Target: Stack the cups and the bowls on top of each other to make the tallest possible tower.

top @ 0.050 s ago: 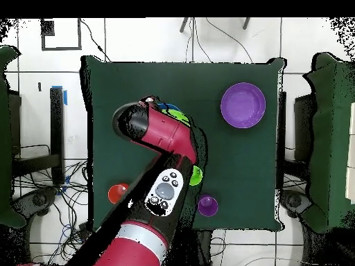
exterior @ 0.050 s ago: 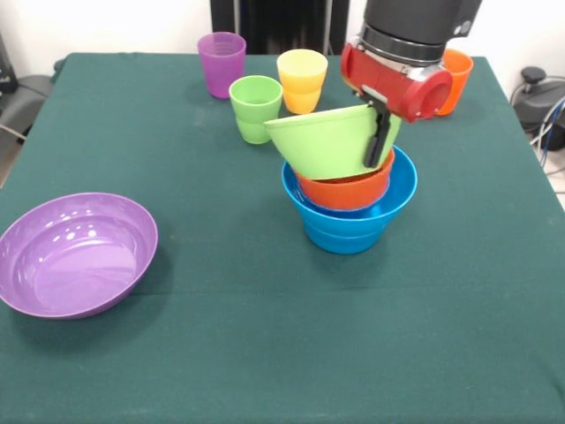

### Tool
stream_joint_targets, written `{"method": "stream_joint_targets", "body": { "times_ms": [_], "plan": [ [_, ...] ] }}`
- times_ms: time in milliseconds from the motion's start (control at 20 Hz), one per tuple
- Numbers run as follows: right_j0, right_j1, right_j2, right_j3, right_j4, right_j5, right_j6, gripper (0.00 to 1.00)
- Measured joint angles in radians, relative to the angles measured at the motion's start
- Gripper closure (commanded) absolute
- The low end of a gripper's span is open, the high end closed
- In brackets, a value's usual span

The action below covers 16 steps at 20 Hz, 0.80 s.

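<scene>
Front view shows the gripper (exterior @ 0.050 s ago: 381, 132) clamped on the rim of the lime green bowl (exterior @ 0.050 s ago: 328, 141), held tilted over the orange bowl (exterior @ 0.050 s ago: 346, 190) nested in the blue bowl (exterior @ 0.050 s ago: 350, 216). The step in hand looks like placing it on this tower; next it needs levelling and lowering. Large purple bowl (exterior @ 0.050 s ago: 75, 254) sits apart on the counter (exterior @ 0.050 s ago: 265, 336).

1. The glossy red and black robot arm (top @ 0.050 s ago: 161, 135) has rounded red casings over black joints.
2. Its wrist (exterior @ 0.050 s ago: 413, 34) is a ribbed black cylinder above a red housing (exterior @ 0.050 s ago: 402, 81).
3. A white oval control panel (top @ 0.050 s ago: 164, 192) with grey buttons sits on the arm.
4. A slim black finger (exterior @ 0.050 s ago: 380, 132) shows below.
</scene>
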Motion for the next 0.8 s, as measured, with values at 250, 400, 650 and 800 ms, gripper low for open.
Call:
{"method": "stream_joint_targets", "body": {
  "times_ms": [250,400,650,800],
  "plan": [
    [0.027,0.013,-0.017,-0.045,0.012,0.059,0.051,0.00],
    [0.031,0.017,-0.022,-0.059,0.014,0.070,0.066,0.00],
    [0.052,0.033,-0.056,-0.095,0.017,0.121,0.098,0.00],
    [0.060,0.035,-0.068,-0.104,0.017,0.156,0.107,0.00]
  ]
}}
